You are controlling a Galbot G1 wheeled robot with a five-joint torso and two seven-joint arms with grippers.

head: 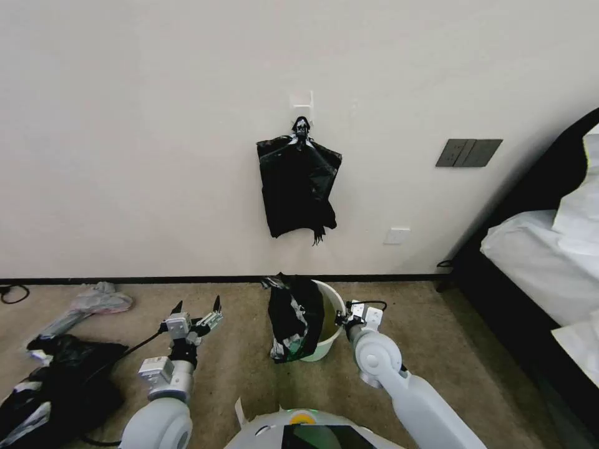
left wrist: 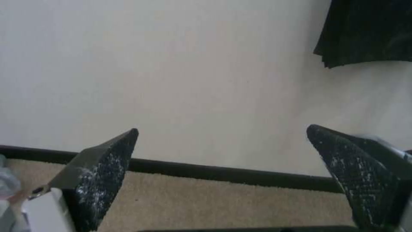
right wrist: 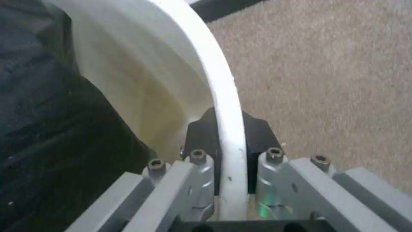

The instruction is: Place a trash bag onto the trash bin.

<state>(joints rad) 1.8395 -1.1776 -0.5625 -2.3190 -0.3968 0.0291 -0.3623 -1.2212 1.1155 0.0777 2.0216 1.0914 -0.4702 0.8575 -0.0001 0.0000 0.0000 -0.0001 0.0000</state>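
Right wrist view: right tool (right wrist: 231,141) astride trash bin (right wrist: 214,64) rim.

No readable text, label, brand, number or sign appears anywhere in these views.

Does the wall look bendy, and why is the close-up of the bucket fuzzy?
Head view: the baseboard looks nearly straight. Right wrist view: the trash bin rim sits very near the lens, so it looks soft, as does the trash bag. Left wrist view: slightly soft too.
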